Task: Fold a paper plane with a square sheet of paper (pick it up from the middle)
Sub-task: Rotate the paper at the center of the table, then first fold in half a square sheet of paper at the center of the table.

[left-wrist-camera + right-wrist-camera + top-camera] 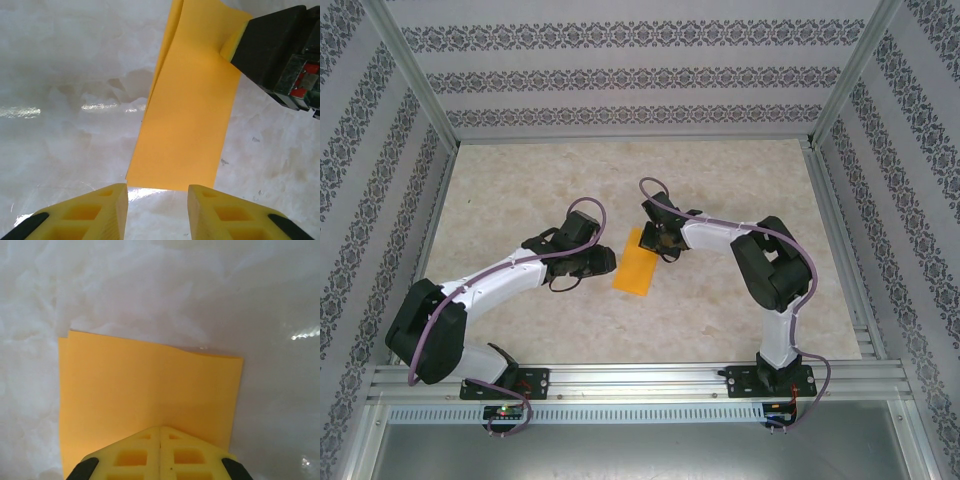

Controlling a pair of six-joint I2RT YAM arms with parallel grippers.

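in the middle of the table (520, 180), between the two arms, the orange paper (634, 266) lies folded into a narrow two-layered strip running near to far. the right gripper (160, 432) has its fingers pressed together, tips down on the strip's far right part; whether a layer is pinched between them cannot be told. the left gripper (157, 200) sits just left of the paper, fingers apart and holding nothing, with an edge of the strip just ahead of the gap between them.
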